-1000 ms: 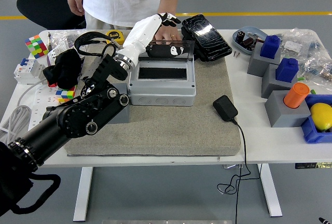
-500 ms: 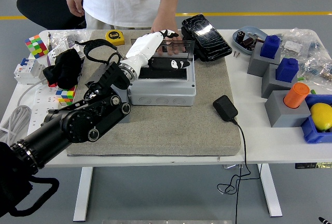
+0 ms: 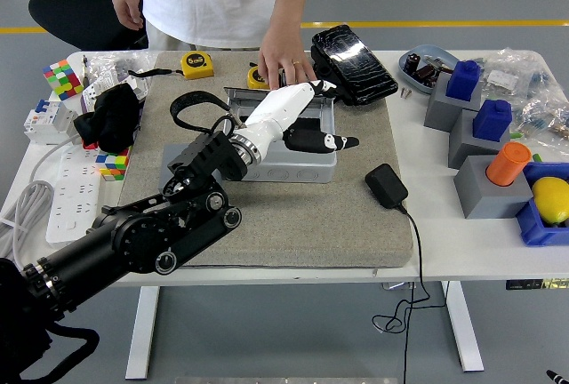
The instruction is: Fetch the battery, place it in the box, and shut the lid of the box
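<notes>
The left hand (image 3: 307, 117) – white shell, black fingers spread flat, holding nothing – rests on the grey plastic box (image 3: 283, 140), lid up. The battery can't be seen. A person's hand (image 3: 284, 57) touches the box's far edge on the felt mat (image 3: 293, 215).

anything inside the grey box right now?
Cannot tell. The left hand lies across the top of the grey box and covers its opening. A person's hand rests on the mat just behind the box.
</notes>
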Controlling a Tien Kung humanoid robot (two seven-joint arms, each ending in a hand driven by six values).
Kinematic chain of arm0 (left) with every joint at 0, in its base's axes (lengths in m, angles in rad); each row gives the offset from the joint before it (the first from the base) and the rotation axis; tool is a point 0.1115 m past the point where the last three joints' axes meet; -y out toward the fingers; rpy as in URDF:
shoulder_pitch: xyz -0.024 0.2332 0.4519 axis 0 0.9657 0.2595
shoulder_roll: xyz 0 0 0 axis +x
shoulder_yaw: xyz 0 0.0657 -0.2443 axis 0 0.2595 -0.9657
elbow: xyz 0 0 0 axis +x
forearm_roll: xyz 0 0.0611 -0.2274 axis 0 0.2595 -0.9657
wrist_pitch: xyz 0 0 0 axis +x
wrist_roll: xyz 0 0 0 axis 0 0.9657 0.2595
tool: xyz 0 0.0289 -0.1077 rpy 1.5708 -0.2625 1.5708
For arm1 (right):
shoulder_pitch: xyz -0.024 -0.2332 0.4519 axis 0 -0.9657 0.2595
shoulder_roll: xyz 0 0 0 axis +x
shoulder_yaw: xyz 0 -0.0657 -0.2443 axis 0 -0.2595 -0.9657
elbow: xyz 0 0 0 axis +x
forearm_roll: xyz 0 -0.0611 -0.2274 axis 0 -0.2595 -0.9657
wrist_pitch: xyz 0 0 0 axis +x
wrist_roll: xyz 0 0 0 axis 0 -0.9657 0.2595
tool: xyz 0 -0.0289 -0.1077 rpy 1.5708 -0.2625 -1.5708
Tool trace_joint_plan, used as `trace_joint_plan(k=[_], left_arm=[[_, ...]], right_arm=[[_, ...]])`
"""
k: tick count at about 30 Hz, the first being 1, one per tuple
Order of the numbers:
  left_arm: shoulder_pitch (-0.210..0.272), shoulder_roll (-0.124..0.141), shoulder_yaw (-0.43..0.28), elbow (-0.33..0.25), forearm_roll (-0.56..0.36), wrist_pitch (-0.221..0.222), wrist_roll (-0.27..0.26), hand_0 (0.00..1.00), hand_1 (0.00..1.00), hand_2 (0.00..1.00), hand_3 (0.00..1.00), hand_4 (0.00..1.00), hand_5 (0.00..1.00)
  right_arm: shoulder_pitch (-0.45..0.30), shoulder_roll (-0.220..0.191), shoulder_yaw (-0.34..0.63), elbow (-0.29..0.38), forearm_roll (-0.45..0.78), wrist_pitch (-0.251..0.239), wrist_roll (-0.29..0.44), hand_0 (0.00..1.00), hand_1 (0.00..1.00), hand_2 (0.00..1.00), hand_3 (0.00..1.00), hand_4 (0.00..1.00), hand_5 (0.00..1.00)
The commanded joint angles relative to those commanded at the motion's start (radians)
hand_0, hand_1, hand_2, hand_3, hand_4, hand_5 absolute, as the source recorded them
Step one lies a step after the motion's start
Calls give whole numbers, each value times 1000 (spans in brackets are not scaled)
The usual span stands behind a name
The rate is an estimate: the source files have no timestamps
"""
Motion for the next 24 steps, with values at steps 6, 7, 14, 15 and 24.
trace_joint_plan(k=[6,7,14,15,24], left_arm=[[31,45,24,-35,-23,-8,10,767,757,740,768,998,563],[36,51,26,-39,-27,-9,12,767,757,740,768,998,563],[71,87,1,-92,-31,-12,11,766,749,740,766,998,556],[84,92,-17,-110,-31,-12,8,763,746,738,764,998,553],[261,109,-289,-232,-50,22,-64,751,749,735,758,998,547]], right_arm=[[-1,1,1,-1,0,1,0,579,627,655,550,957,471],[-2,1,1,-1,0,1,0,579,627,655,550,957,471],[2,1,4,0,-2,0,1,579,626,655,550,957,471],[2,1,4,0,-2,0,1,579,627,655,551,957,471],[-1,4,-3,-3,5,0,0,579,626,655,550,957,470]])
